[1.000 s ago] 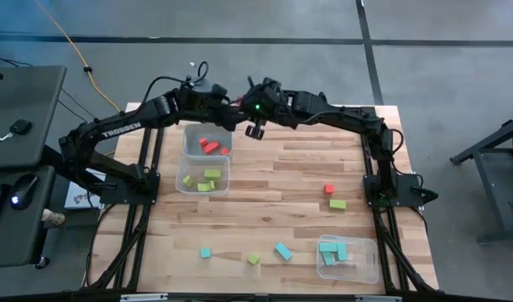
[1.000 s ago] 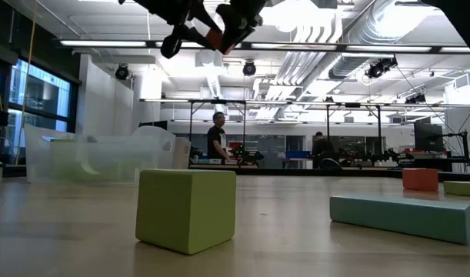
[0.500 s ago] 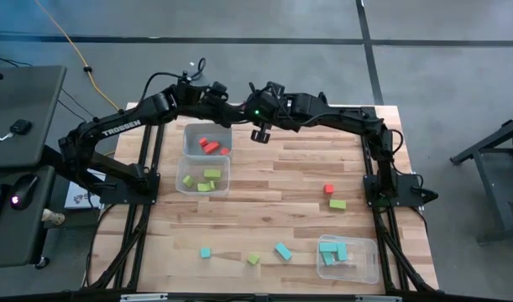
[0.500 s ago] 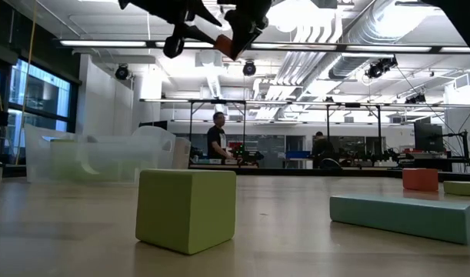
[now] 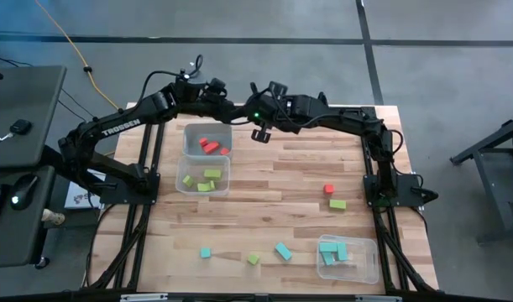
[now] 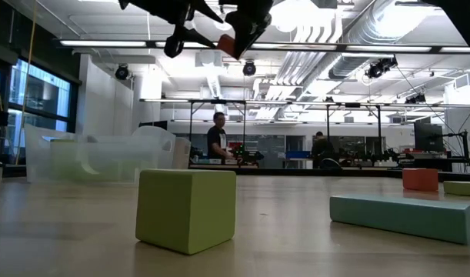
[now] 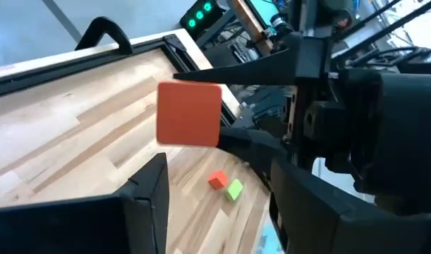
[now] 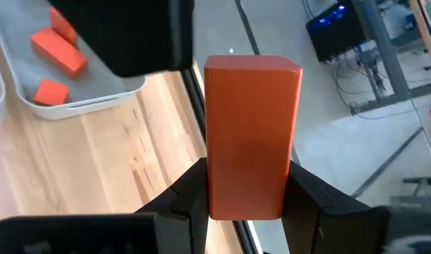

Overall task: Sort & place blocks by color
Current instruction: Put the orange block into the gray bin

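1. Currently the right gripper is clamping a red block by its lower part, high in the air near the far edge of the table. The left gripper is facing it with its fingers apart and nothing between them.
2. The block is hanging just inside the table edge, so if the right gripper is letting go too early, the block is probably falling onto the table and not into a tub.
3. If the left gripper is closing while it is not centred on the block, one finger is likely pushing the block sideways. Then it could be twisting out of the right gripper's hold.
4. The two grippers are working very near to each other, so a small wrong move could be making their fingers collide.
5. The red tub is touching the green tub. A drop from this height could be bouncing the block over into the wrong one.
6. Several loose blocks are waiting on the table, for example a red cube, so a lost block is costing time.
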Tool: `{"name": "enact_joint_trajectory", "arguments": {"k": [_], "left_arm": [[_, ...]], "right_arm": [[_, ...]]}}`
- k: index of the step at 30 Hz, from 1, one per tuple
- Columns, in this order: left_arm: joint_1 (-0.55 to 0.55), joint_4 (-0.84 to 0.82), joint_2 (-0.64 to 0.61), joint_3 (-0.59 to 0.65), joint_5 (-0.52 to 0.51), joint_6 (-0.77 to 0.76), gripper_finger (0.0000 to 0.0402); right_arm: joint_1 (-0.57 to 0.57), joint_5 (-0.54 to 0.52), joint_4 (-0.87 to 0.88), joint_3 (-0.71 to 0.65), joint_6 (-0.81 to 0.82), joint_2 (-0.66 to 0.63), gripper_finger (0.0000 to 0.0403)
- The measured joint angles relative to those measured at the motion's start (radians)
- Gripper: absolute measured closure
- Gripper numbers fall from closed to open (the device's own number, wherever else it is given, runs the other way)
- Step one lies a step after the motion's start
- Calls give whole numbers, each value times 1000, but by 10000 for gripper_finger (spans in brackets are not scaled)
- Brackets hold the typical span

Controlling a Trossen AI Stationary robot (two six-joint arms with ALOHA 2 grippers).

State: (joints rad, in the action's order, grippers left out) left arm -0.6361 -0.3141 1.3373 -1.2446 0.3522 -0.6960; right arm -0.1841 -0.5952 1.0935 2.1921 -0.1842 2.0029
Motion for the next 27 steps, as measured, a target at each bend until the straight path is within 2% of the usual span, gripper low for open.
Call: {"name": "enact_joint_trajectory", "arguments": {"k": [13, 19, 27], "left_arm": [[-46, -3, 0, 0, 13, -10, 226], [-50, -2, 0, -2, 27, -11, 226], [-45, -3, 0, -2, 25, -8, 228]], "right_arm": [[33, 1, 4, 0, 1, 0, 293], [50, 3, -83, 0, -42, 0, 293], [46, 8, -93, 0, -16, 0, 293]]}}
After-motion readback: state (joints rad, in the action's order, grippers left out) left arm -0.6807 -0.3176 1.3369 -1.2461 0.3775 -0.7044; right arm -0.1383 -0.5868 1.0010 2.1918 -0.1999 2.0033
